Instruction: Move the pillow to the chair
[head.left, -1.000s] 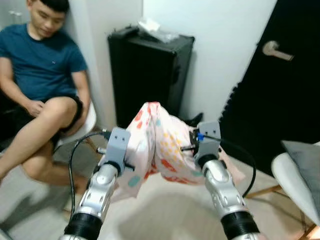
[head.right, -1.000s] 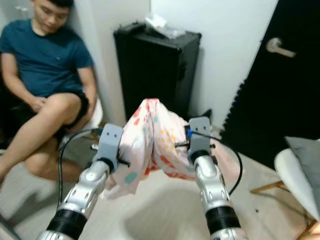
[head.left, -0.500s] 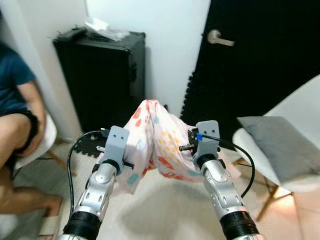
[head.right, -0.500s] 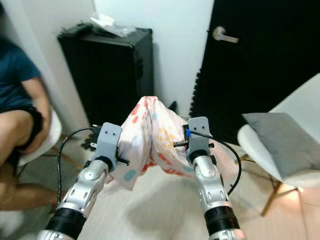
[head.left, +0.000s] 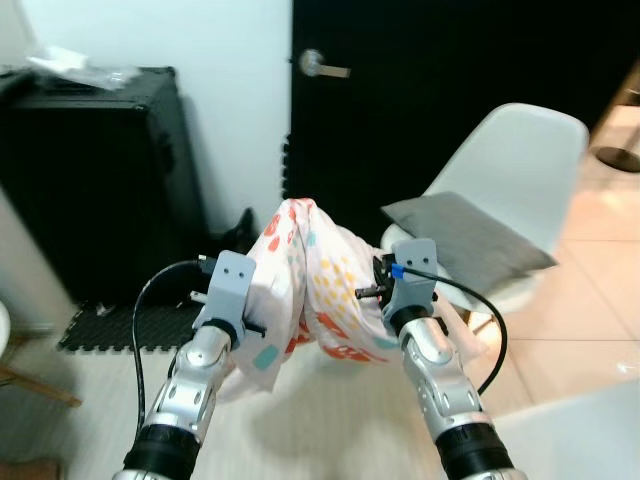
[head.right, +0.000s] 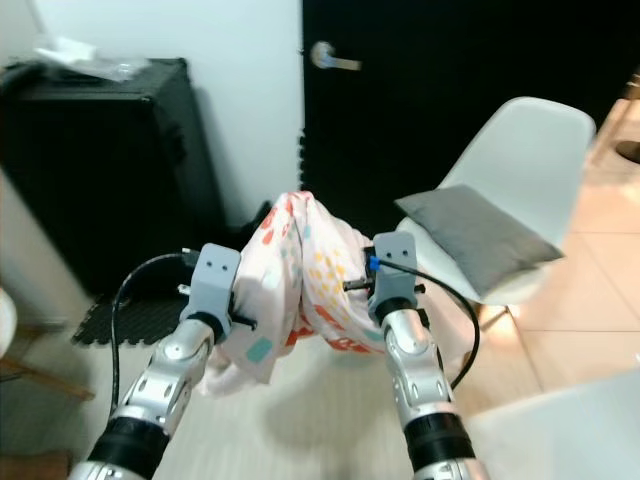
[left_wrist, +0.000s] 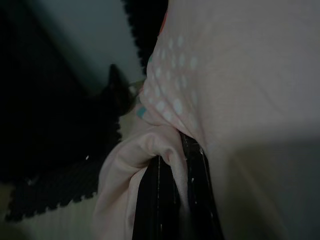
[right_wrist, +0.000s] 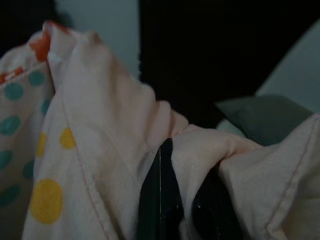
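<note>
Beyond the held pillow (head.left: 310, 280), a grey cushion (head.left: 465, 235) occupies the chair (head.left: 520, 150).

the pillow (head.left: 312, 285) covers the fingertips of both hands: the left hand (left_wrist: 172, 165) and right hand (right_wrist: 187, 187) show black fingers sinking into its folds, their ends buried. the pillow also hides part of the chair (head.left: 520, 150) seat behind it, and the grey cushion (head.left: 468, 238) covers more. the black case (head.left: 90, 170) is cut off at the left edge. both wrist views are dim.
</note>
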